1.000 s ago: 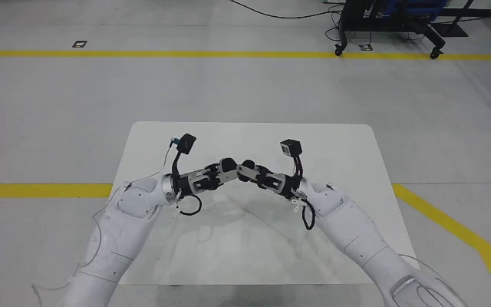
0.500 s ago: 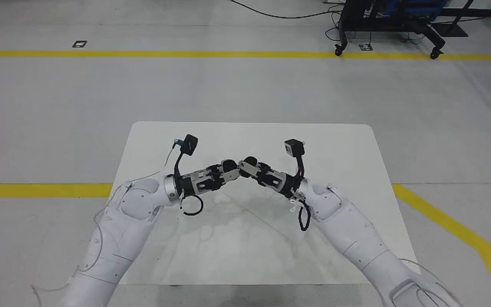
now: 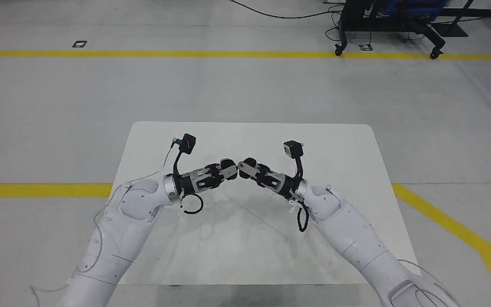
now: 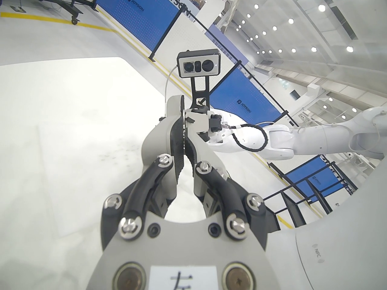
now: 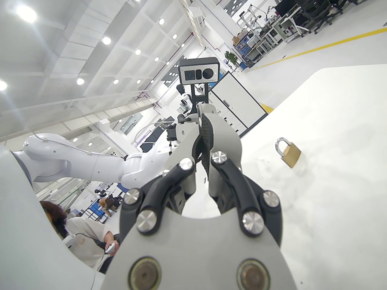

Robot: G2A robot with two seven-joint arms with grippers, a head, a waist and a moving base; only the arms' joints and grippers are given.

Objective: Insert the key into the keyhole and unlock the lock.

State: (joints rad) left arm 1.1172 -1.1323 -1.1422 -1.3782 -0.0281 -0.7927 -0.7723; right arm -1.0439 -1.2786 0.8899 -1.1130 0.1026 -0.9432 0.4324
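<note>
**Padlock on the table, both pincers closed nose to nose**

The padlock (image 5: 288, 152) has a brass body and a silver shackle that looks seated. It lies on the white table (image 5: 332, 188), apart from the right gripper (image 5: 202, 128) and touching nothing. This comes from the right wrist view, so its hour on the table's dial cannot be told.

The right gripper's fingers are drawn together, ribbed pads meeting at the tips. The left gripper (image 4: 183, 122) is the same in its own wrist view, pad against pad. Whether anything is nipped between either pair cannot be told.

In the top view the left gripper (image 3: 232, 166) and the right gripper (image 3: 245, 167) meet tip to tip above the table (image 3: 345, 146), a little toward 11 o'clock from its middle. The left arm comes in from about 8 o'clock and the right arm from about 4 o'clock. Both forearms are bent so that the wrists face each other. The left wrist camera (image 3: 186, 141) stands at 10 o'clock of the meeting point, and the right wrist camera (image 3: 292, 147) at 2 o'clock.

Each wrist view looks straight at the other arm. The left one shows the right wrist camera (image 4: 198, 64) just beyond its own fingertips. The right one shows the left wrist camera (image 5: 198, 73) in the same way.
</note>
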